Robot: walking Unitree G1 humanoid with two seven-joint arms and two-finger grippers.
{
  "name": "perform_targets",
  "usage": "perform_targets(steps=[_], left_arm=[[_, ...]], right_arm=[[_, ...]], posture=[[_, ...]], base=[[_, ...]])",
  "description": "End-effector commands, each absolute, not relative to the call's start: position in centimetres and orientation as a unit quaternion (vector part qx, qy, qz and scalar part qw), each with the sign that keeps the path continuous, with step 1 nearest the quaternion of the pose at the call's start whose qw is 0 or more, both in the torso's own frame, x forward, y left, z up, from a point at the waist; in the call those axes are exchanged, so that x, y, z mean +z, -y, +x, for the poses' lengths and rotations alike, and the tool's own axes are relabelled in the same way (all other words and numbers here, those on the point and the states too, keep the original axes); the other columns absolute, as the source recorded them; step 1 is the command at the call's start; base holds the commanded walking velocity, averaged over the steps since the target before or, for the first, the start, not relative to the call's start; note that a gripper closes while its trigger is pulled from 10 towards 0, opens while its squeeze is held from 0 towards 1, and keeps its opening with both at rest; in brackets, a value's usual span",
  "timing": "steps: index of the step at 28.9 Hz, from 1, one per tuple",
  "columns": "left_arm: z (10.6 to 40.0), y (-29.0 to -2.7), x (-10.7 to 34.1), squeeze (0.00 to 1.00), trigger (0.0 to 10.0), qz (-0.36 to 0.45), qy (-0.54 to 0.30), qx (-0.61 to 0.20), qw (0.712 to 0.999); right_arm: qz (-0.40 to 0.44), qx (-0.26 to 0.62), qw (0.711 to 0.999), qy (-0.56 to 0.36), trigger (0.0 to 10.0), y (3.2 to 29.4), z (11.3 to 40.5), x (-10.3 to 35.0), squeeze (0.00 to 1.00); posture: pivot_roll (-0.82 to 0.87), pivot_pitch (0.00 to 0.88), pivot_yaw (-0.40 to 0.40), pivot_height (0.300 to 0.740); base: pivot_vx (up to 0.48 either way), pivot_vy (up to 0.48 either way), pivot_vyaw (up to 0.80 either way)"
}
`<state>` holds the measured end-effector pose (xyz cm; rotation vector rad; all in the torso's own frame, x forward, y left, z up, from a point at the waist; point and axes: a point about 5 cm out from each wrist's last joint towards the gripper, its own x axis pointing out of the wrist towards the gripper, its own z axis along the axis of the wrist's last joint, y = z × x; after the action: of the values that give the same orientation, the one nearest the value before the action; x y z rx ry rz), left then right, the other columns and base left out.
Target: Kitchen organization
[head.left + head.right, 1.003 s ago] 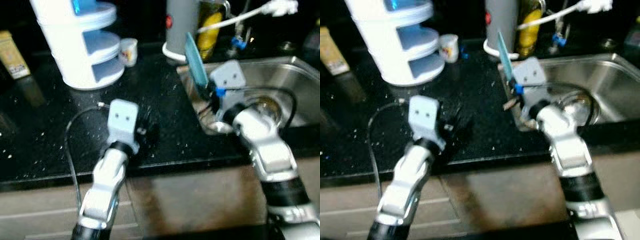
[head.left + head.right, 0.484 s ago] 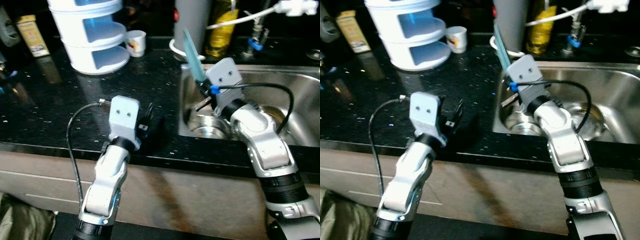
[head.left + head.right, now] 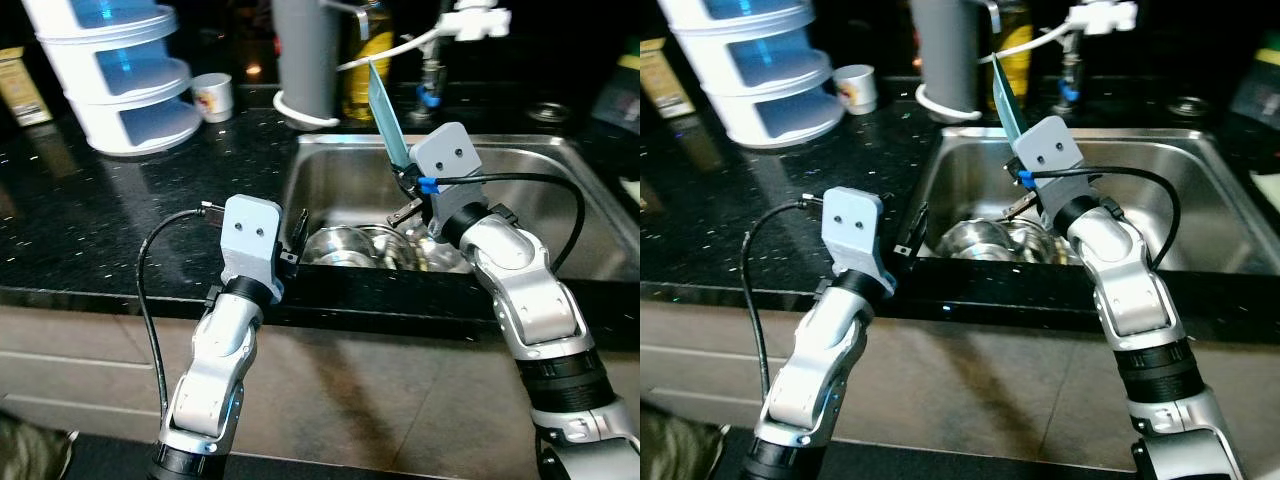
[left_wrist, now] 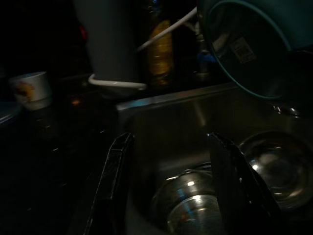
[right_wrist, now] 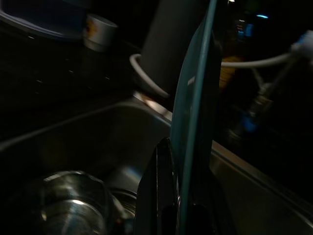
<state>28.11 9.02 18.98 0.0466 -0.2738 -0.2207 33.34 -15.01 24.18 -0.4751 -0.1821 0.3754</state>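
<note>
Black speckled counter surrounds a steel sink; steel bowls lie inside the sink; right gripper above the sink clamps a teal plate on edge, upright over the bowls; left gripper hovers at the sink's near-left rim, fingers spread, holding nothing; white tiered rack and small cup stand on the counter left of the sink; grey cylinder behind the sink.

Your two arms are silver with black joint bands. Each wrist carries a grey two-screw camera block and a looping black cable.
</note>
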Motion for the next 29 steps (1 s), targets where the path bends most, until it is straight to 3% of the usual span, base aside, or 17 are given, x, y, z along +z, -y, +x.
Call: perform_targets(steps=[1, 8, 17, 22, 26, 27, 28, 29], left_arm=[[28.1, -9.3, 18.7, 0.00, 10.0, 0.020, 0.131, -0.106, 0.986], [28.1, -9.2, 18.5, 0.00, 10.0, 0.021, 0.128, -0.107, 0.986], [27.9, -10.0, 18.4, 0.00, 10.0, 0.038, 0.124, -0.086, 0.988], [27.7, -10.6, 18.2, 0.00, 10.0, 0.043, 0.118, -0.078, 0.989], [27.6, -10.6, 18.2, 0.00, 10.0, 0.043, 0.117, -0.078, 0.989], [27.6, -10.6, 18.1, 0.00, 10.0, 0.044, 0.115, -0.080, 0.989], [27.6, -10.5, 18.0, 0.00, 10.0, 0.046, 0.114, -0.083, 0.989], [27.6, -10.5, 18.0, 0.00, 10.0, 0.048, 0.114, -0.084, 0.989]], right_arm=[[-0.234, 0.193, 0.948, 0.099, 10.0, 14.5, 33.3, 24.4, 0.00], [-0.246, 0.188, 0.947, 0.083, 10.0, 14.2, 33.7, 23.9, 0.00], [-0.310, 0.124, 0.941, -0.049, 10.0, 14.9, 37.3, 21.4, 0.00], [-0.324, 0.121, 0.930, -0.124, 10.0, 15.9, 37.4, 20.2, 0.00], [-0.324, 0.118, 0.929, -0.132, 10.0, 16.0, 37.4, 20.1, 0.00], [-0.320, 0.117, 0.930, -0.139, 10.0, 16.1, 37.4, 20.0, 0.06], [-0.311, 0.115, 0.933, -0.142, 10.0, 16.2, 37.4, 19.9, 0.54], [-0.305, 0.114, 0.935, -0.143, 10.0, 16.3, 37.4, 19.9, 0.88]], posture=[[-0.02, 0.000, -0.018, 0.736], [-0.01, 0.000, -0.022, 0.736], [0.01, 0.000, -0.030, 0.736], [0.01, 0.011, -0.031, 0.736], [0.01, 0.013, -0.029, 0.736], [0.01, 0.014, -0.026, 0.736], [0.01, 0.013, -0.021, 0.736], [0.01, 0.013, -0.021, 0.736]], base=[[0.000, 0.000, 0.00], [0.000, 0.000, 0.00], [0.000, 0.000, 0.00], [0.000, 0.000, 0.00], [0.000, 0.000, 0.00], [0.000, 0.000, 0.00], [0.000, 0.000, 0.00], [0.000, 0.000, 0.00]])
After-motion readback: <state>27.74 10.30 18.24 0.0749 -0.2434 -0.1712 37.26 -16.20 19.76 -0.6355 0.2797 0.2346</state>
